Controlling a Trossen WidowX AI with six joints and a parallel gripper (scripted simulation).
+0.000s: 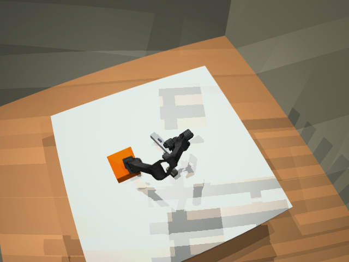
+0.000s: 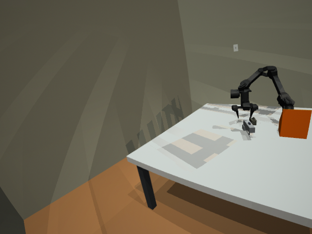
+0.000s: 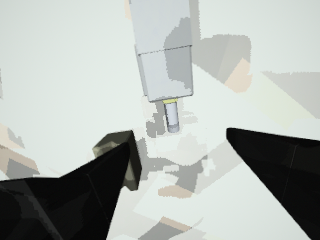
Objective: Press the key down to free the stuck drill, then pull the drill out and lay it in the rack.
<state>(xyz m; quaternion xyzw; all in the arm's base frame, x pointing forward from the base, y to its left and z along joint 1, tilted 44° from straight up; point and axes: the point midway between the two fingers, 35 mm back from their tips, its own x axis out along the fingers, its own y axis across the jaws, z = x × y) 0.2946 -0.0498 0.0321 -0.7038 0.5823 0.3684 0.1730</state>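
The grey oblong holder stands over the table, with the small dark blue key on its top. The silver drill sticks out of the holder's end, with a yellow band at its root. The small olive rack stands nearby, partly hidden behind the left finger in the wrist view. My gripper is open and empty, pointing down above the table. In the wrist view its fingertips lie either side of the drill's line, just beyond the drill's free end.
A large orange block stands under the arm's base. The white table carries broad patches of shadow. The rack is close to the left finger in the wrist view.
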